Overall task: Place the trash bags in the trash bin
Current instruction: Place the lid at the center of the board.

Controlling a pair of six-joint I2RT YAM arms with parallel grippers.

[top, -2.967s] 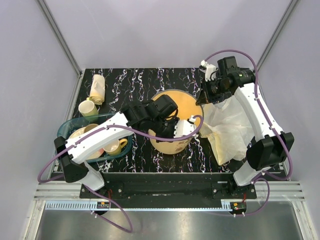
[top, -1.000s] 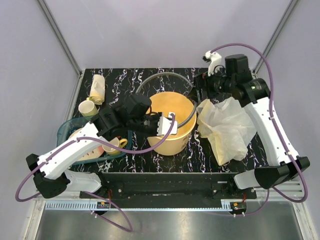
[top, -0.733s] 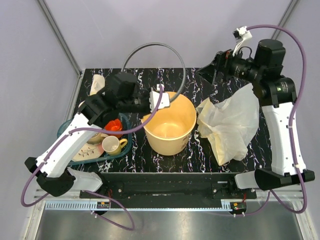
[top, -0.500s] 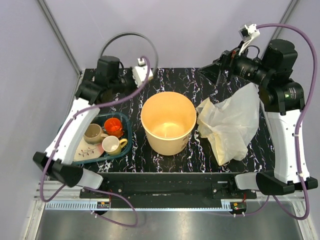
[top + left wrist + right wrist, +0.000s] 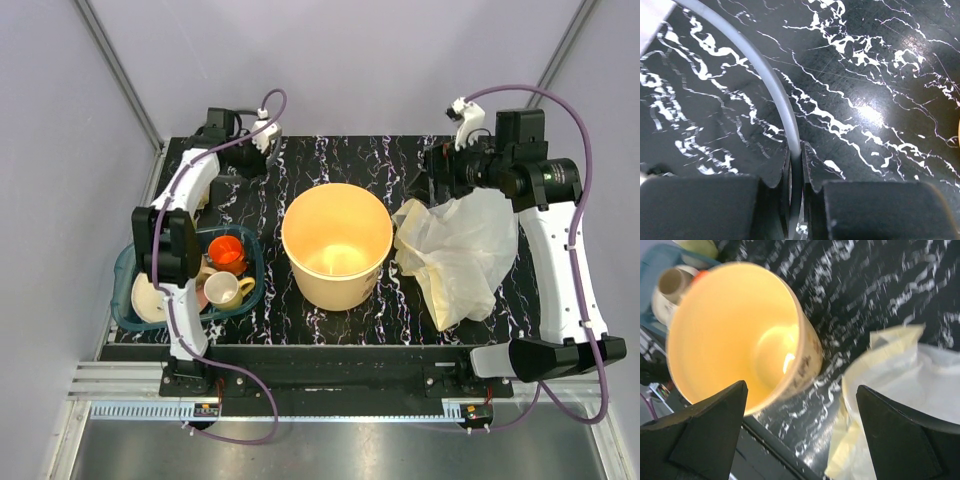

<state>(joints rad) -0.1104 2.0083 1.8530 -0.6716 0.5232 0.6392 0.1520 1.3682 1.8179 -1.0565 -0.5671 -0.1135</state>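
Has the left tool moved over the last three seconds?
Yes. The left tool went from the trash bin to the far-left corner of the table, shut on a thin grey ring.

No readable text or labels

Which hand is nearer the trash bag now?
Right. The right hand is by the far edge of the trash bag; the left hand is beyond the trash bin, at the far-left corner.

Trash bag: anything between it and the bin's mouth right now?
Nothing visible. The trash bin stands open and empty; the trash bag lies crumpled on the table close by its right side. The right gripper, jaws open, is empty.
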